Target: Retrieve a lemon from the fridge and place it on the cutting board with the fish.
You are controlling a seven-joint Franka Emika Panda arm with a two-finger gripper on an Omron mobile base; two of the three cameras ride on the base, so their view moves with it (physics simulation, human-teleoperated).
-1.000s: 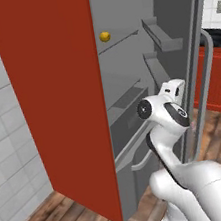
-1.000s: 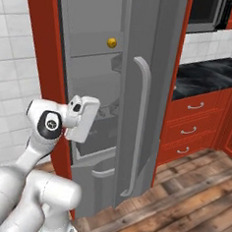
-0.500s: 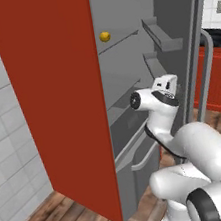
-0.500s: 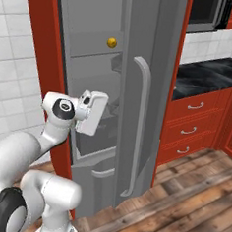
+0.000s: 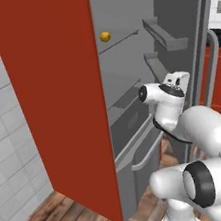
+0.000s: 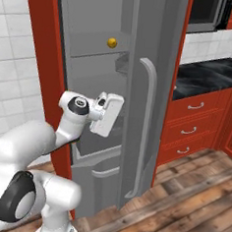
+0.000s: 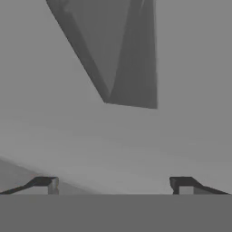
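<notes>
Lemon sits on an upper shelf inside the open fridge, well above the robot's hand. The fingers are spread wide and hold nothing, facing grey fridge surfaces at close range. Red cabinets and a dark countertop stand beside the fridge.

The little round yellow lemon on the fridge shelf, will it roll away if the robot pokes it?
Probably: the little round yellow lemon looks like a ball, so a nudge could roll it along the flat grey fridge shelf. It is small, so likely light. The open gripper holds nothing.
</notes>
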